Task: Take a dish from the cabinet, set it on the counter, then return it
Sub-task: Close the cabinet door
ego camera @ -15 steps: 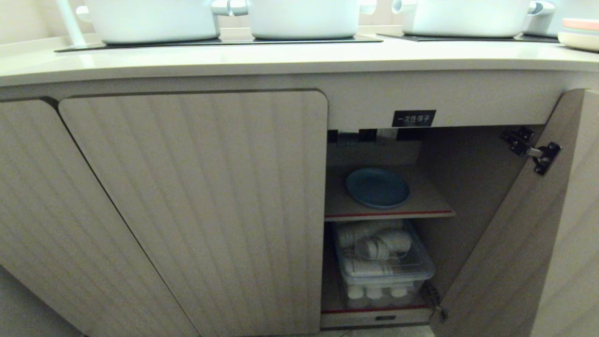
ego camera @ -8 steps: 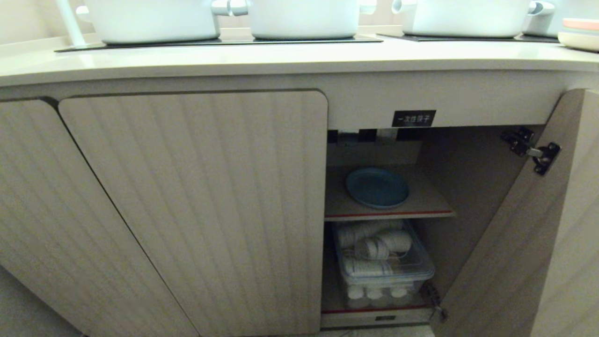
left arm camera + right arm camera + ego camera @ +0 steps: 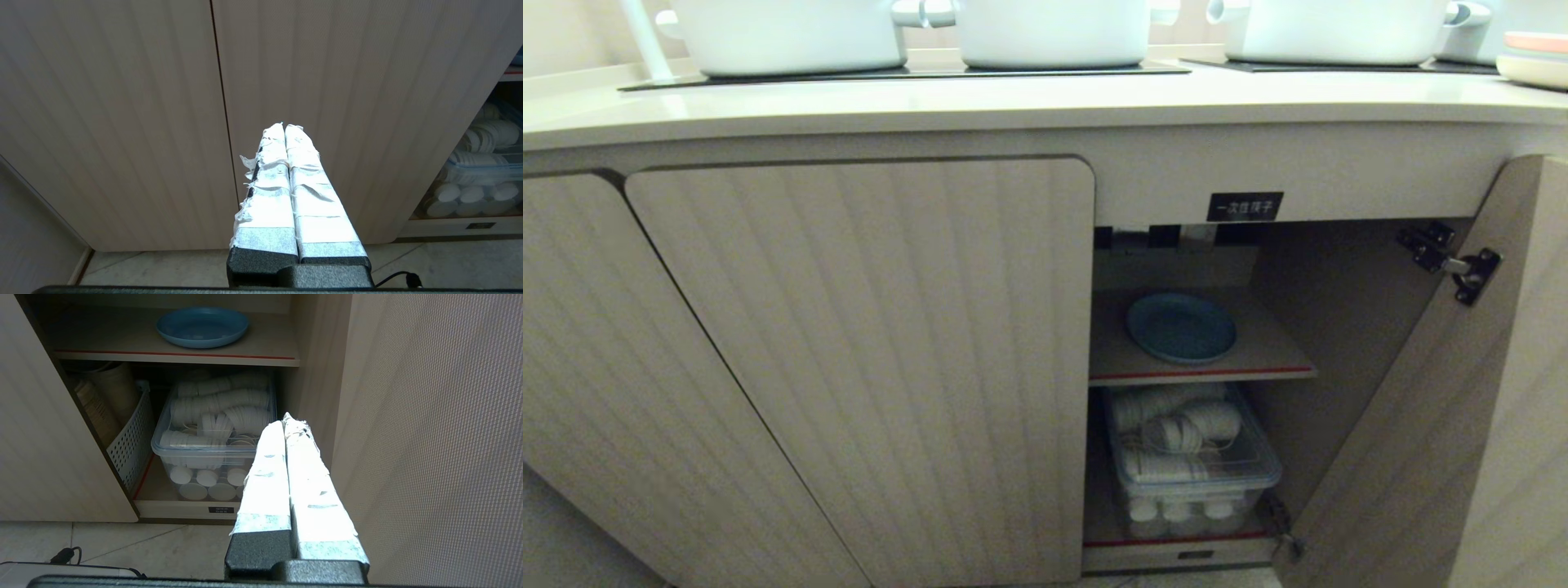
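The dish (image 3: 1181,327) is a round, shallow plate in matte blue with a low raised rim, lying flat on the inner shelf (image 3: 1274,353) of the cabinet (image 3: 866,359). The shelf is a thin beige board with a red strip along its front edge. The cabinet is beige wood-look panel; its doors are ribbed with fine vertical grooves and have rounded corners. The door on the right (image 3: 1462,425) stands swung open on a dark metal hinge (image 3: 1454,263), while the other doors are closed. A small black label (image 3: 1245,207) with white characters sits on the plain band above the opening.

Under the shelf stands a clear plastic box (image 3: 1196,469) with a lid, packed with stacks of round white lids or cups. In the right wrist view a white perforated basket (image 3: 131,446) holding brown paper cups stands just beside that box.

The counter (image 3: 1029,102) above is smooth and cream-beige, with black glass cooktop panels (image 3: 907,73) set into it. 3 white pots (image 3: 792,33) with loop handles stand on the panels, and a stack of plates (image 3: 1535,57) with a pink one on top sits at the far right.

The left gripper (image 3: 284,127) is clenched with nothing in it, its 2 long fingers wrapped in white tape and pressed together, facing a closed ribbed door. The right gripper (image 3: 286,418) is likewise clenched and empty, taped fingers touching, low in front of the open compartment, well apart from the dish. The floor (image 3: 122,543) is pale tile.
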